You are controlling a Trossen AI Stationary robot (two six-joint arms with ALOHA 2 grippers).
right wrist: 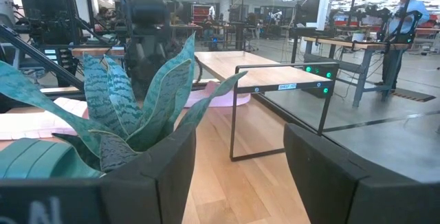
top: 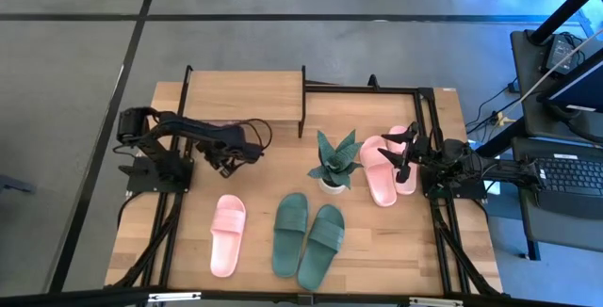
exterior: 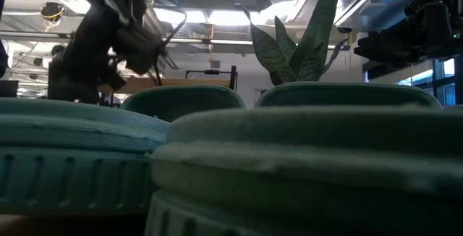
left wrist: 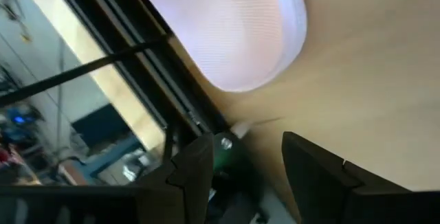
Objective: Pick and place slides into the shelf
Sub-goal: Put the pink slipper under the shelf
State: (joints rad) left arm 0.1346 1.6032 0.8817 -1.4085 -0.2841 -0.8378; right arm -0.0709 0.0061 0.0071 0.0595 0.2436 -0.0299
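Note:
The shelf (top: 245, 95) stands at the table's far left, its wooden top on black legs (right wrist: 275, 69). One pale pink slide (top: 227, 234) lies near the front left. The dark green pair (top: 291, 234) (top: 321, 244) lies beside it and fills the low view (exterior: 304, 171). Another pink pair (top: 379, 173) lies on the right. My right gripper (top: 403, 149) hovers open over that pair (right wrist: 237, 176). My left gripper (top: 226, 164) is open near the shelf's front, with the rounded end of a pink slide (left wrist: 234, 31) ahead of its fingers (left wrist: 244, 176). A further pink slide (right wrist: 213, 95) shows by the shelf's legs.
A green spiky potted plant (top: 333, 161) stands mid-table between the shelf and the right pink pair, directly ahead of my right gripper (right wrist: 130, 107). A black frame runs along the table's edges (top: 424, 119). Bare wood lies between the plant and the left arm.

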